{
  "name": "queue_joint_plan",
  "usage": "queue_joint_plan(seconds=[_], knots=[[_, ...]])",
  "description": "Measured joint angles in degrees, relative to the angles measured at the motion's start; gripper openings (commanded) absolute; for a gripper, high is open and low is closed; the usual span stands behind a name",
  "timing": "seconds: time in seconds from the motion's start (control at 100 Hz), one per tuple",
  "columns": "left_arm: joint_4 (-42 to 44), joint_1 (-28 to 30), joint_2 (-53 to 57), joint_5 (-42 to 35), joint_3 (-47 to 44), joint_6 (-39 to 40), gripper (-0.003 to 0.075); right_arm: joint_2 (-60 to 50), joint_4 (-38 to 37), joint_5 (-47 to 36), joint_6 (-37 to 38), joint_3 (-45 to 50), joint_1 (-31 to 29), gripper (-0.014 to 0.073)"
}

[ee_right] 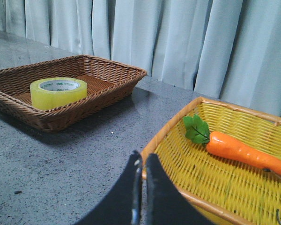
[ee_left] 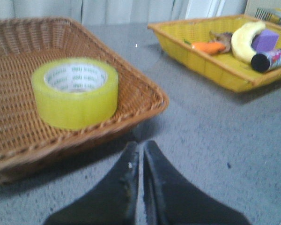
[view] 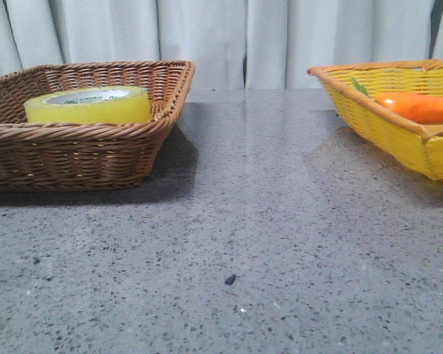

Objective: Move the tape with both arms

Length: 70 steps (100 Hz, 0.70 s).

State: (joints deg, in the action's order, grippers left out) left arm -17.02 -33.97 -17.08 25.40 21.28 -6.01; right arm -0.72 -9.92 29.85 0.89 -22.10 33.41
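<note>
The yellow tape roll (view: 88, 105) lies flat in the brown wicker basket (view: 81, 158) at the left of the table. It also shows in the left wrist view (ee_left: 75, 92) and the right wrist view (ee_right: 58, 92). My left gripper (ee_left: 141, 146) is shut and empty, over the table just outside the brown basket's near corner, short of the tape. My right gripper (ee_right: 143, 158) is shut and empty, above the near rim of the yellow basket (ee_right: 215, 180). Neither gripper shows in the front view.
The yellow basket (view: 399, 133) at the right holds an orange carrot (view: 421, 108). In the left wrist view it (ee_left: 215, 70) also holds a banana (ee_left: 243, 40), a purple block (ee_left: 265, 40) and a dark can (ee_left: 269, 60). Grey curtains hang behind the table.
</note>
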Motion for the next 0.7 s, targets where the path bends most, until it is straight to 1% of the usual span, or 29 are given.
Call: queue_joint_plan(seconds=[0.41, 0.49, 0.55, 0.61, 0.7], knots=[[-0.12, 0.0, 0.0, -0.46, -6.94, 0.0, -0.0021, 0.0, 0.0, 0.1, 0.0, 0.0, 0.0, -0.0074], [1.17, 0.12, 0.09, -2.99, -8.3, 0.0, -0.0021, 0.0, 0.0, 0.1, 0.0, 0.0, 0.0, -0.0074], [4.44, 0.75, 0.73, -6.41, -9.57, 0.0, -0.0021, 0.0, 0.0, 0.1, 0.0, 0.0, 0.0, -0.0074], [8.14, 1.97, 1.98, -9.96, -11.32, 0.0, -0.0021, 0.0, 0.0, 0.1, 0.0, 0.1, 0.0, -0.0074], [12.07, 4.99, 5.85, -12.65, -13.59, 0.0, -0.0021, 0.0, 0.0, 0.1, 0.0, 0.1, 0.0, -0.0074]])
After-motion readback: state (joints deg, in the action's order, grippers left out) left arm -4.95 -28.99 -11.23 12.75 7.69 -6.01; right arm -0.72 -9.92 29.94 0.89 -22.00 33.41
